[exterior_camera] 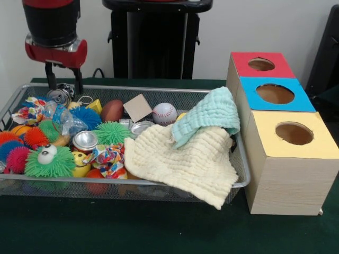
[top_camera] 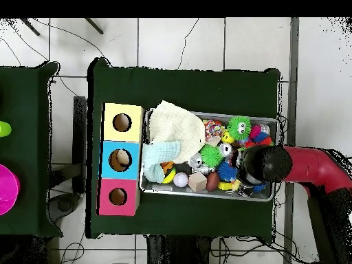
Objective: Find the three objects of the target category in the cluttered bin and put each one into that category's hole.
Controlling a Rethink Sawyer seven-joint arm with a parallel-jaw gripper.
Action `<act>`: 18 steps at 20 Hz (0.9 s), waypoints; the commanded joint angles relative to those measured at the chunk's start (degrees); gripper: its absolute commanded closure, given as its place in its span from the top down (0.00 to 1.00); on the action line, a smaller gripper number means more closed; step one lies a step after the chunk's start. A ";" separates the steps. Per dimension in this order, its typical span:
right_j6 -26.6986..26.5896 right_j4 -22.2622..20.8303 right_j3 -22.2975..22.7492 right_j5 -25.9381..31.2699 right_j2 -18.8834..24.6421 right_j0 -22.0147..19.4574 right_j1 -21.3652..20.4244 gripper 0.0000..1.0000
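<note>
The silver wire-mesh bin [exterior_camera: 159, 89] is full of clutter. My gripper [exterior_camera: 64, 83] hangs over its far left corner in the front view, open and empty, fingertips just above a crushed can [exterior_camera: 58, 96]. In the overhead view my arm's wrist [top_camera: 265, 163] covers the gripper over the bin [top_camera: 206, 195]. No soft toy animal shows clearly. A yellow thing [exterior_camera: 80, 165] lies half hidden under spiky balls, and I cannot tell what it is. The red-faced box's hole [exterior_camera: 261, 64] [top_camera: 117, 196] is open and unblocked.
A cream cloth [exterior_camera: 180, 164] and a teal cloth [exterior_camera: 212, 114] cover the bin's right part and drape over its rim. Spiky balls [exterior_camera: 50, 161], a baseball [exterior_camera: 164, 113], a brown football [exterior_camera: 112, 110], cans [exterior_camera: 85, 141] and a wooden block [exterior_camera: 137, 107] fill the rest. The blue-faced [exterior_camera: 275, 93] box adjoins the red one, and the yellow-faced box adjoins the blue one.
</note>
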 commanded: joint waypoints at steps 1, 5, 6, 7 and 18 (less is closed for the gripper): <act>-15.58 2.49 5.09 4.54 5.63 -0.62 -3.40 1.00; -14.18 0.59 5.30 1.43 5.33 -0.63 -1.96 1.00; -13.72 0.07 5.27 0.64 5.23 -0.58 -1.49 1.00; -13.19 -0.61 5.22 -0.46 5.00 -0.50 -0.72 1.00; -6.10 -6.00 6.71 -13.17 2.23 0.17 6.80 1.00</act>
